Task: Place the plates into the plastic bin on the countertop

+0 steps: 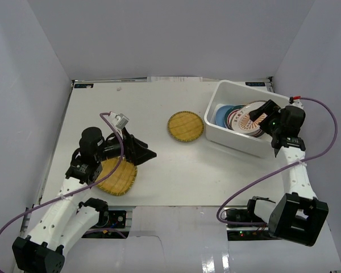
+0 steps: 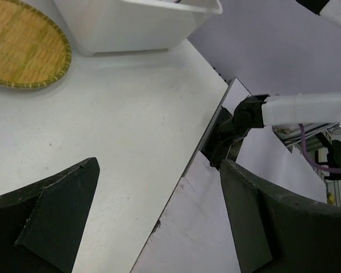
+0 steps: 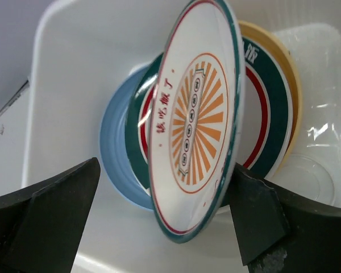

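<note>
Left end effector (image 2: 160, 165): fingers spread, nothing between them, well above the counter (image 1: 176, 176). Square woven plate (image 1: 118, 177) lies just beside it, partly under the arm, near the front edge. Round woven plate (image 1: 186, 126) lies mid-counter, close to the bin (image 1: 238, 142) but apart from it. Both are outside the bin.

Right end effector (image 3: 166, 170): over the bin at far right, fingers wide apart. Sunburst plate (image 3: 193, 125) stands on edge between them, tilted and leaning toward the green-rimmed plate (image 3: 267, 108). There is a clear gap at one finger. The other finger may touch the rim; the view is too tight to say. A blue plate (image 3: 116, 153) and a yellow-orange rim (image 3: 292, 85) sit behind it, all inside the bin.

Step in hand, as judged: moving in to grip the sunburst plate.
- Move in straight and keep the fingers wide so neither one hooks the rim.
- Clear the bin wall while moving in.

The woven plates come next.
</note>
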Available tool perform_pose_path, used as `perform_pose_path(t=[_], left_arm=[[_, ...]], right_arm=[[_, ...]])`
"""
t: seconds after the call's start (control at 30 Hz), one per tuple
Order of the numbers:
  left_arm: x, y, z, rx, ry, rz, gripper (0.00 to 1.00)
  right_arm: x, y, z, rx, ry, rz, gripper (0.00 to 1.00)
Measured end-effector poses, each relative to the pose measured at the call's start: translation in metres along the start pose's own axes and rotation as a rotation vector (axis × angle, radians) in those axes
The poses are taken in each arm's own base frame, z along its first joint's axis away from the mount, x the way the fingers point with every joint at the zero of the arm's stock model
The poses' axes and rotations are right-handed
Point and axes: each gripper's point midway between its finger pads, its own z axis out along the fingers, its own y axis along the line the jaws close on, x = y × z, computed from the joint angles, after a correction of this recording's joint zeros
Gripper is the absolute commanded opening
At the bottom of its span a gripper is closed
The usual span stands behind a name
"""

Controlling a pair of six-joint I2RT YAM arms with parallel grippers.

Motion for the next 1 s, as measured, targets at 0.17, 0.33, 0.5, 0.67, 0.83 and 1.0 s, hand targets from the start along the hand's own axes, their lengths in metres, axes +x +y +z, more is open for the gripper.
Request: perform_pose_path(t=[0.17,0.33,0.5,0.67,0.83,1.0], left_arm=[[-0.042,-0.010,-0.004,-0.047,-0.084,0.060,0.98],[-0.092,-0.016,-0.018,-0.158,-0.234,0.127,0.98],[-0.101,-0.007,-0.022,-0.228,-0.267,0.125,0.98],[-0.099,0.004,-0.022,-0.283,-0.266,0.097,0.98],[-0.121,0.002,-0.034,-0.344,-0.340,0.116,0.98],[-0.145,-0.006,-0.068,-0.441,-0.507,0.159,0.98]], right_arm=[[-0.034,0.039,-0.038,-0.085,-0.128,-0.068,0.95],[-0.015,0.102,-0.064,-0.274,-0.111,-0.175,0.94],[0.030,0.094,-0.059,-0.274,-0.022,-0.206,0.91],[0.081,0.113,-0.063,-0.368,0.107,-0.232,0.88],[0.215,0.202,-0.100,-0.673,0.403,-0.430,0.91],[0.340,0.236,-0.120,-0.783,0.655,-0.503,0.93]])
